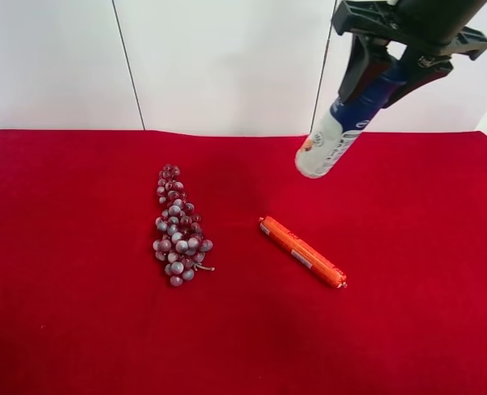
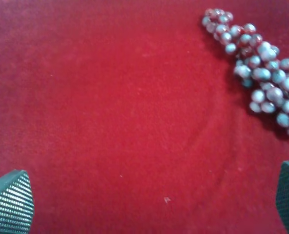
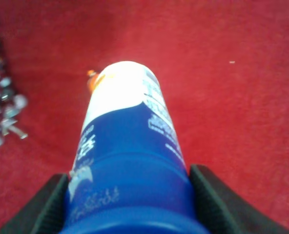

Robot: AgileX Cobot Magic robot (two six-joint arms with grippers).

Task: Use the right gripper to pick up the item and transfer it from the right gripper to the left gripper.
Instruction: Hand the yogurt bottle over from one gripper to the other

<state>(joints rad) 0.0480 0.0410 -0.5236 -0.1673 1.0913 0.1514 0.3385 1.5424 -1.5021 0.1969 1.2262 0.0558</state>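
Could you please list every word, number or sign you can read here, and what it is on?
Nothing is legible.
Bottle: white print on the blue label and dark print on the white body, too blurred to read.
Orange tube: a small pale label, too small to read.

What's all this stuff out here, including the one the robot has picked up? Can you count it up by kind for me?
Bottle: 1
Bunch of grapes: 1
Orange sausage tube: 1
Total: 3
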